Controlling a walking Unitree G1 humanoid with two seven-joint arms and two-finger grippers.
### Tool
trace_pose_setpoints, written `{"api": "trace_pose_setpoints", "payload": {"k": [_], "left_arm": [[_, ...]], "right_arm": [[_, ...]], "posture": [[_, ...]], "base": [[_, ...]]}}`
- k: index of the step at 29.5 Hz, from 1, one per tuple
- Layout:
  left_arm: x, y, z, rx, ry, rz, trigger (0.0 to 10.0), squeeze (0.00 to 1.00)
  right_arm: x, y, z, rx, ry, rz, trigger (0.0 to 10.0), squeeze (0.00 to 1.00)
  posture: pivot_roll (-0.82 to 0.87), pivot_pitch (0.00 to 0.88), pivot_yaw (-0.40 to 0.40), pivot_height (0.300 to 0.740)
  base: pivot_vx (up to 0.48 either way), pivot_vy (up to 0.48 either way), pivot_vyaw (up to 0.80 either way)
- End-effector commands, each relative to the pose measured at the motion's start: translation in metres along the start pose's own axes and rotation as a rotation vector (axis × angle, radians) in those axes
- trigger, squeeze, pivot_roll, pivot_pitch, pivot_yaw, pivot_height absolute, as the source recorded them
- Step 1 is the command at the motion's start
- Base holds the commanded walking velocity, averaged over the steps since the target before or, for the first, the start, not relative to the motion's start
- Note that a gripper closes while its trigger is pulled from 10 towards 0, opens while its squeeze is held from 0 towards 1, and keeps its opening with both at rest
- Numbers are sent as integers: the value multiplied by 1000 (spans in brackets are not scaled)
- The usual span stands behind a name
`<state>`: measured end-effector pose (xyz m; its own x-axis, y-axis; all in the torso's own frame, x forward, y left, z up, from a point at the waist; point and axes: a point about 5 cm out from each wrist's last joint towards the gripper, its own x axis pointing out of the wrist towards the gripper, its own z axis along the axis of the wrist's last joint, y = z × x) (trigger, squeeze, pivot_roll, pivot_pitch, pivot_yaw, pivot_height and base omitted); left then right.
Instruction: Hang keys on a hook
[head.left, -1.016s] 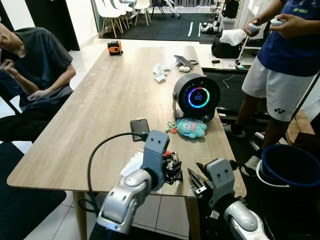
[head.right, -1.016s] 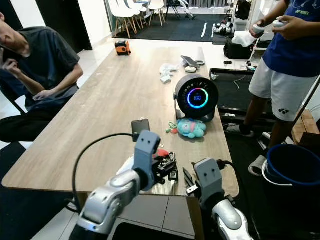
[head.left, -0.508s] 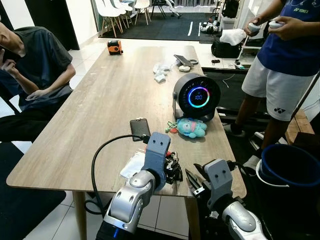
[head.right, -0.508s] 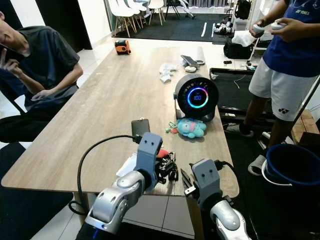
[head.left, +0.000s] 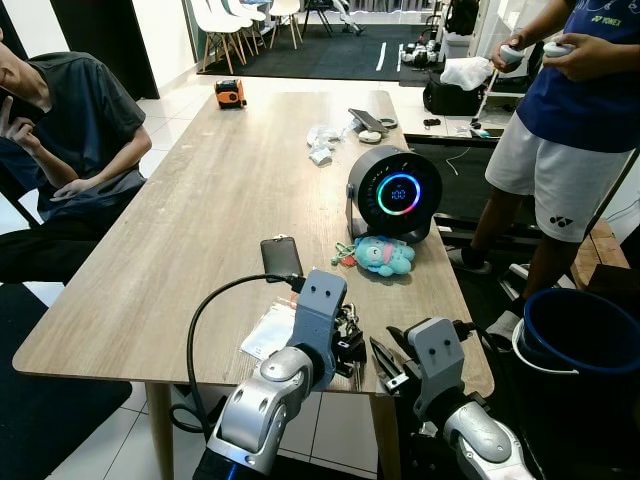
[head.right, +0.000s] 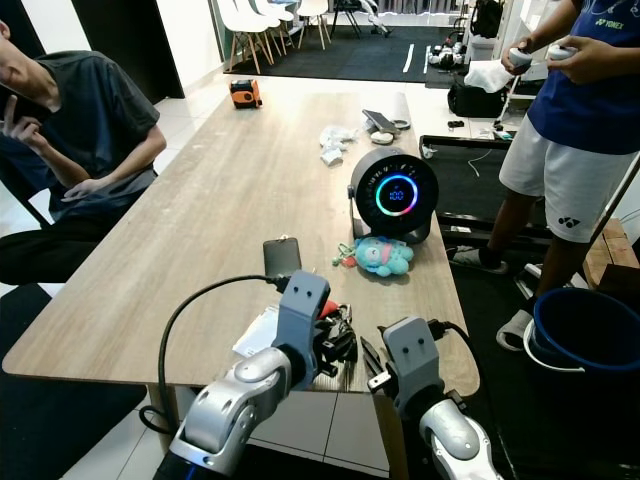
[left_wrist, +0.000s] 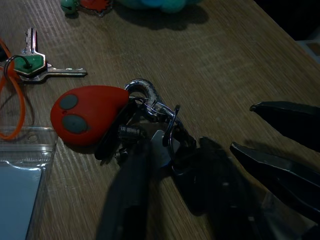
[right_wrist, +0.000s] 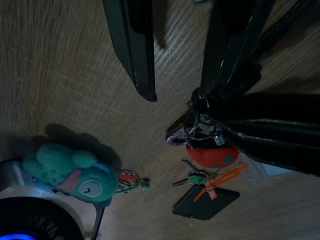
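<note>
1. Reaching over the near edge of the wooden table (head.left: 200, 200), the left gripper (left_wrist: 172, 165) has its two black fingers apart around the key bunch (left_wrist: 150, 125), not yet pinching it at the metal rings beside the red fob (left_wrist: 85, 115). The bunch lies on the tabletop close to the near edge, just in front of the robot.
2. Compared with a second ago, the left arm has shifted a little to the right and back toward the robot, and the red fob that showed past its wrist in the head views is now mostly hidden behind it.
3. The right gripper (head.left: 385, 362) sits just beside the bunch on its right, fingers apart, with one fingertip (right_wrist: 147, 92) near the keys but not touching them; it has barely moved since the earlier frames.
4. A separate green-capped key (left_wrist: 35, 65) with an orange loop lies next to the fob, beside a clear plastic sleeve (head.left: 270, 328).
5. A black phone (head.left: 280, 258) lies farther up the table, then a teal plush toy (head.left: 383, 256) and a round black speaker (head.left: 393, 195) with a lit ring, all where they were.
6. A seated person (head.left: 70, 130) is on the left of the table, and a standing person (head.left: 565, 120) holding controllers is on the right.
</note>
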<state>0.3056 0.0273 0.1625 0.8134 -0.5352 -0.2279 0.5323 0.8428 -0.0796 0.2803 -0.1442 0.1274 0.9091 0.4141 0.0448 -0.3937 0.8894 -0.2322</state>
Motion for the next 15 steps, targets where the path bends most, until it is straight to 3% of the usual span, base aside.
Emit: {"api": "trace_pose_setpoints", "payload": {"k": [1, 2, 4, 8, 9, 14, 15], "left_arm": [[-1, 1, -3, -14, 4, 7, 4431, 0], [0, 1, -3, -18, 2, 12, 3725, 0], [0, 1, -3, -18, 2, 12, 3725, 0], [1, 2, -2, -21, 0, 14, 2588, 0], [1, 1, -2, -24, -2, 13, 667, 0], [0, 0, -2, -25, -4, 12, 78, 0], [0, 0, -2, -24, -4, 13, 549, 0]], "right_arm": [[-1, 1, -6, 7, 25, 6, 10000, 0], [-1, 1, -6, 6, 25, 6, 10000, 0], [-1, 1, -6, 6, 25, 6, 10000, 0], [-2, 1, -7, 6, 27, 5, 10000, 0], [-2, 1, -7, 6, 28, 3, 10000, 0], [-2, 1, -7, 5, 28, 3, 10000, 0], [-2, 1, -7, 5, 28, 4, 10000, 0]], "posture": [[16, 200, 59, 740], [16, 200, 59, 740], [16, 200, 59, 740], [13, 202, 61, 740], [12, 202, 61, 740], [13, 202, 60, 740], [13, 202, 60, 740]], "base": [[0, 0, 0], [0, 0, 0], [0, 0, 0], [0, 0, 0], [0, 0, 0], [0, 0, 0], [0, 0, 0]]}}
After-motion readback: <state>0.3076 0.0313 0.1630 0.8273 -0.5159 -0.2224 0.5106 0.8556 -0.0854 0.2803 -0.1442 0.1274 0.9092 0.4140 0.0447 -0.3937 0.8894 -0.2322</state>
